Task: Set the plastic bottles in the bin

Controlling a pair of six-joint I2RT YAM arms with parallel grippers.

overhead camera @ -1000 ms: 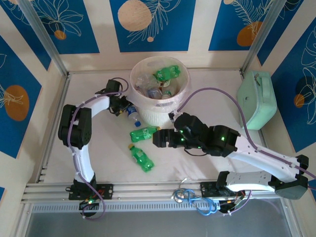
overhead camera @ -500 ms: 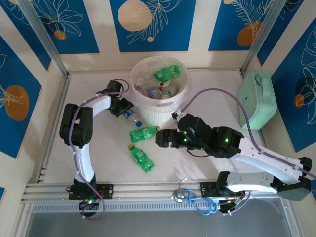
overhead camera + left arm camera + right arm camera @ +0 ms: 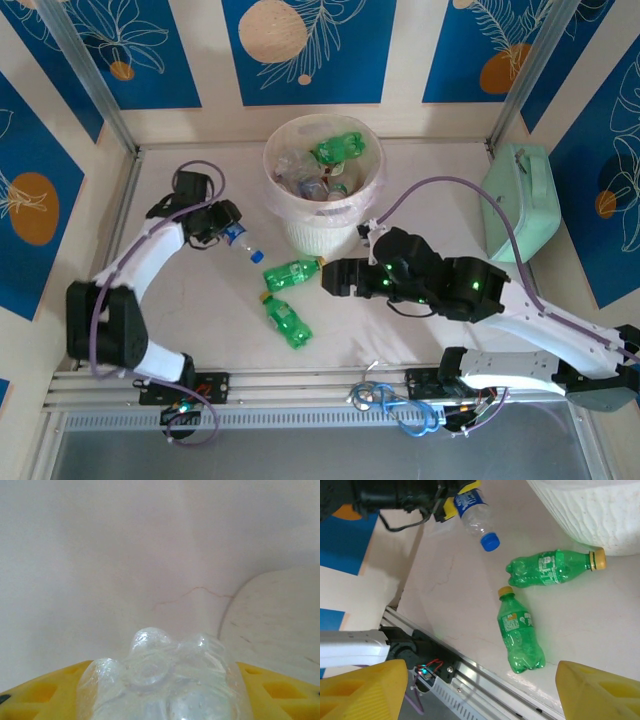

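The clear blue-capped bottle (image 3: 238,240) sits clamped by its base end in the left pincer (image 3: 222,226), left of the bin (image 3: 300,228). The slick, squashy plastic could slip free or clip the rim on the way over. The right pincer (image 3: 330,277), fingers apart, hovers beside the green bottles (image 3: 292,271) lying on the bench (image 3: 200,300).

- The bin (image 3: 310,238) was pinkish-white.
- The green bottle (image 3: 552,568) beside the bin and the second green bottle (image 3: 519,636) had orange-yellow caps.
- The clear bottle (image 3: 472,512) had a blue cap and label.
- The case (image 3: 520,205) was mint green.
- The wall panels (image 3: 350,60) were blue with white leaf outlines.
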